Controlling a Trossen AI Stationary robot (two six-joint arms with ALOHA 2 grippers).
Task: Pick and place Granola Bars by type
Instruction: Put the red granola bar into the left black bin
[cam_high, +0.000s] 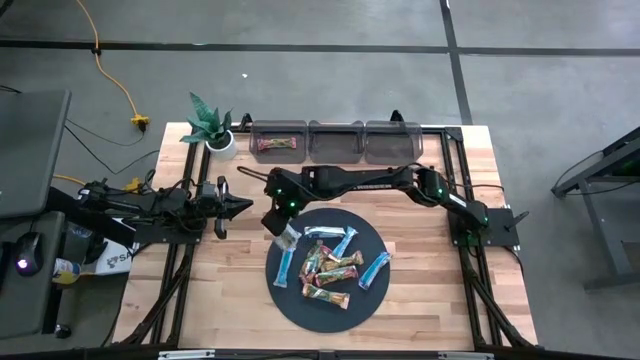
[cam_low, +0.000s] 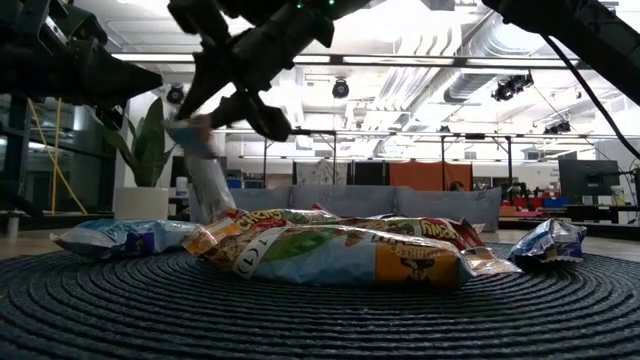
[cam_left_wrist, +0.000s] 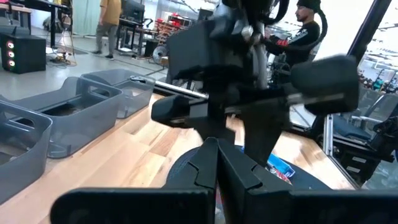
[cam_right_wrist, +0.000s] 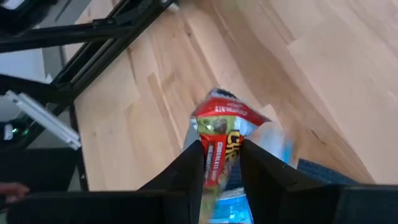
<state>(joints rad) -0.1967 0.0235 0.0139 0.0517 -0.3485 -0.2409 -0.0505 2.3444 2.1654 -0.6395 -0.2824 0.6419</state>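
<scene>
Several granola bars (cam_high: 332, 266) in light blue, red and multicolour wrappers lie in a pile on the dark round disc (cam_high: 300, 310). One more bar (cam_high: 278, 145) lies in the far-left clear bin (cam_high: 278, 128). My right gripper (cam_right_wrist: 221, 165) is over the disc's far left rim, shut on a red, green and yellow bar, which also shows in the low view (cam_low: 203, 170). My left gripper (cam_high: 238, 205) waits at the table's left with its fingers together (cam_left_wrist: 216, 163). My right gripper pinches the bar's upper end (cam_right_wrist: 219, 152) between its two fingers, which slant down from the table's right and lie across the bar. The bar hangs below the fingers, tilted. Its lower end is hidden behind the pile in the low view.
Three clear bins (cam_high: 335, 140) stand in a row along the far edge, with a potted plant (cam_high: 213, 130) at the far left corner. Bare wood lies between the disc and the bins. People (cam_left_wrist: 308, 31) stand in the room beyond the table.
</scene>
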